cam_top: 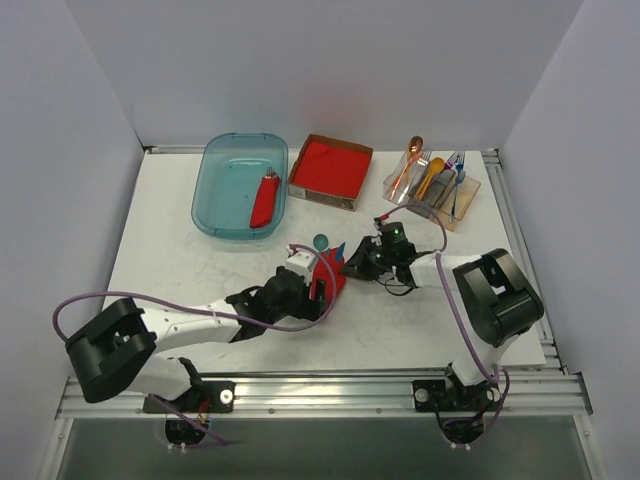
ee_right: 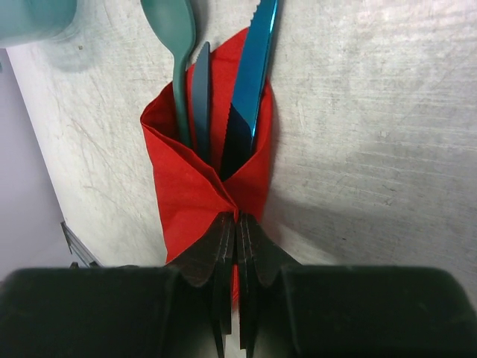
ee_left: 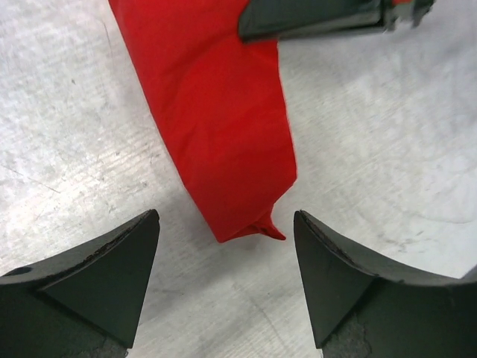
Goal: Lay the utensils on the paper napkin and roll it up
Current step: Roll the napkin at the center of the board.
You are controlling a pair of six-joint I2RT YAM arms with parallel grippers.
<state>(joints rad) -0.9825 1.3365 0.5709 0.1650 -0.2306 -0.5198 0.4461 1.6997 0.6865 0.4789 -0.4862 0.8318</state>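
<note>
right fingers point(ee_right: 220, 257) pinch the paper napkin point(ee_right: 190, 190); left fingers point(ee_left: 104, 268) spread.

Red paper napkin point(ee_right: 190, 194) wrapped around teal spoon point(ee_right: 173, 30), blue knife point(ee_right: 253, 67), ends protruding

The left end effector point(ee_left: 226, 220) hangs low, jaws spread wide, while the right end effector point(ee_right: 237, 226) is clamped tight together.

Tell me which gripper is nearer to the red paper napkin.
Right. The right gripper is shut on the paper napkin, pinching its fold. The left gripper is open, the napkin's tip lying between its fingers, untouched.
</note>
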